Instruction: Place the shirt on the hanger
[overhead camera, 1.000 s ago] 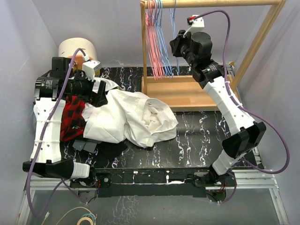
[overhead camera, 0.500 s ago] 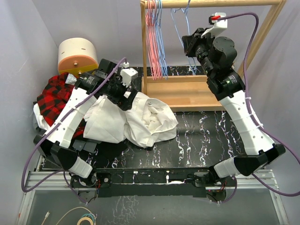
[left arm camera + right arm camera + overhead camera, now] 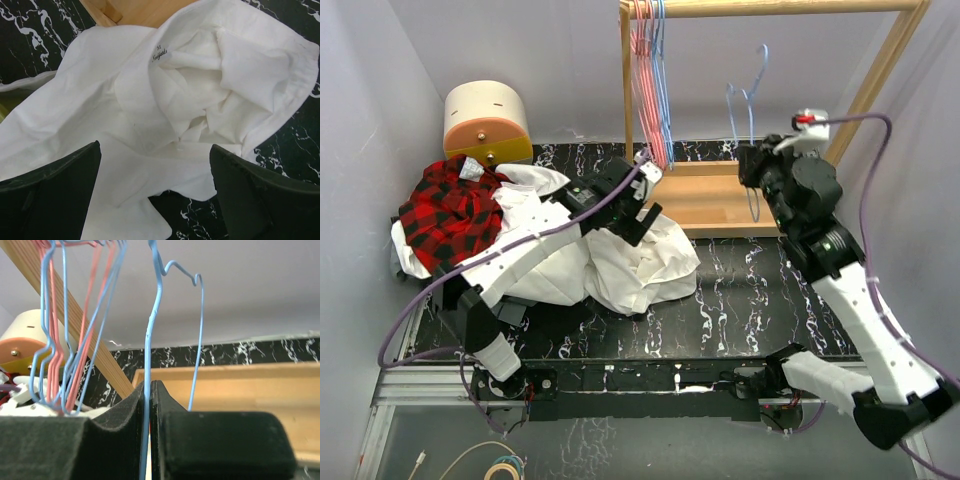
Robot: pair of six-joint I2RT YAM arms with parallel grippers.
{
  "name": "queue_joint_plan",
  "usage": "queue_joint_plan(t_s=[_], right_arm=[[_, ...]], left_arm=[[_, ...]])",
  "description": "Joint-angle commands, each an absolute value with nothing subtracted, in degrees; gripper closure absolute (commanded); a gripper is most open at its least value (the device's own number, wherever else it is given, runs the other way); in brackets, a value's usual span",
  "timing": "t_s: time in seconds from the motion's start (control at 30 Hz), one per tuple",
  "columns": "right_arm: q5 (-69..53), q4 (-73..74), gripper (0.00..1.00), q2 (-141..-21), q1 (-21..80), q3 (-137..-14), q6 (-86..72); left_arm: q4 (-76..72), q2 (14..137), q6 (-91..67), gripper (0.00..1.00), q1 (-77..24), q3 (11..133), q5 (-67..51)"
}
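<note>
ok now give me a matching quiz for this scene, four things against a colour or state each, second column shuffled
Column one:
1. shirt
2. hanger
3. left gripper
4. plaid garment

Column two:
A. red and black, heaped at the left end of the table
B. open, above white fabric
C. white, crumpled on the table
D. light blue, pinched in the right gripper

Pairs: 1-C, 2-D, 3-B, 4-A
</note>
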State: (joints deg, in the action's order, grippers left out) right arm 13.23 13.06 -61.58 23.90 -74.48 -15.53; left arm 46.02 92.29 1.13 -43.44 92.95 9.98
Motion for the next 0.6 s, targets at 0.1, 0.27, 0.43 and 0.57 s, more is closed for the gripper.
queue_joint_plan(t_s=[0.1, 0.27, 0.43, 0.57], right_arm=[[19.8, 9.6, 0.92, -45.7, 23.8, -63.8, -20.0], [19.8, 10.8, 0.92, -40.5, 23.8, -59.5, -21.4], [19.2, 12.3, 0.92, -37.6, 23.8, -56.3, -23.7], [17.9, 15.3, 0.92, -35.9, 23.8, -55.1, -26.7]], left_arm=[[36.7, 96.2, -3.6, 0.19, -47.2, 89.6, 24.5], [34.6, 95.5, -2.8, 0.2, -48.7, 85.4, 27.2], [33.1, 95.4, -2.6, 0.24, -48.8, 82.4, 27.5], [32.7, 95.9, -2.4, 0.35, -49.0, 81.3, 26.4]])
